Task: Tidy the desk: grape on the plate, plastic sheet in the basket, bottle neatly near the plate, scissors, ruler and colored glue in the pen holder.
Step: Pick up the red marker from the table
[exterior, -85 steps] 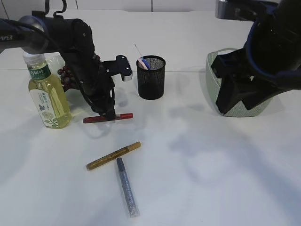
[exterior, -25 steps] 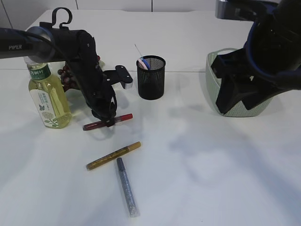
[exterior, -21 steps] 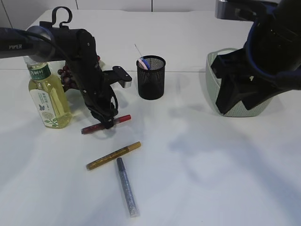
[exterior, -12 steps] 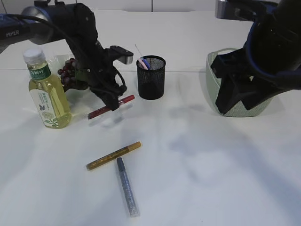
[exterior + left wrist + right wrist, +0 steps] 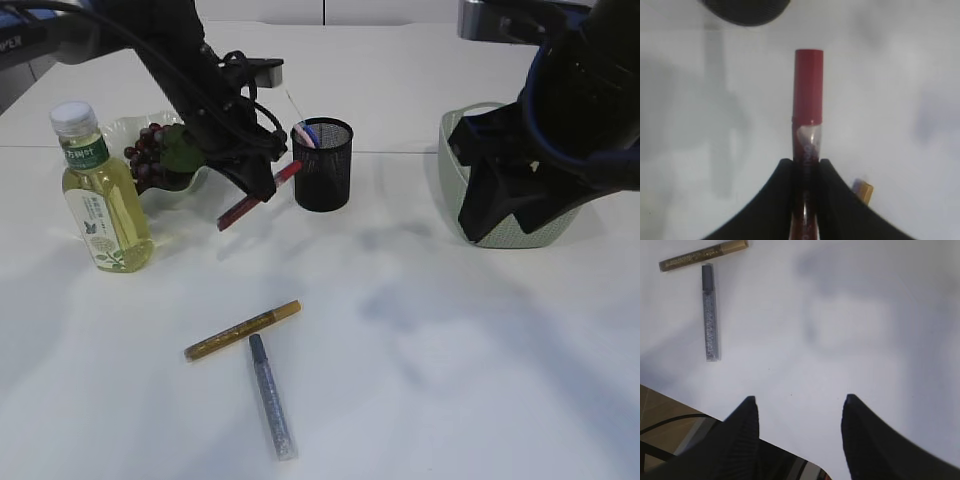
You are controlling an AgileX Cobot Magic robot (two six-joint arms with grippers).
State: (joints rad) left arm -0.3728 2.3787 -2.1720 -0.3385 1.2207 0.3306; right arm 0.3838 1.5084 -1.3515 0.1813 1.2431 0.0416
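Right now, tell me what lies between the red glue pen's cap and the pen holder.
Nothing: in the left wrist view only bare table separates the red glue pen cap from the pen holder.

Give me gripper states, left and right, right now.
Left gripper: closed on the red glue pen, lifted beside the pen holder.
Right gripper: open, empty, above the table.

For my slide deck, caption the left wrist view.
Left gripper holding the red glue pen near the pen holder.
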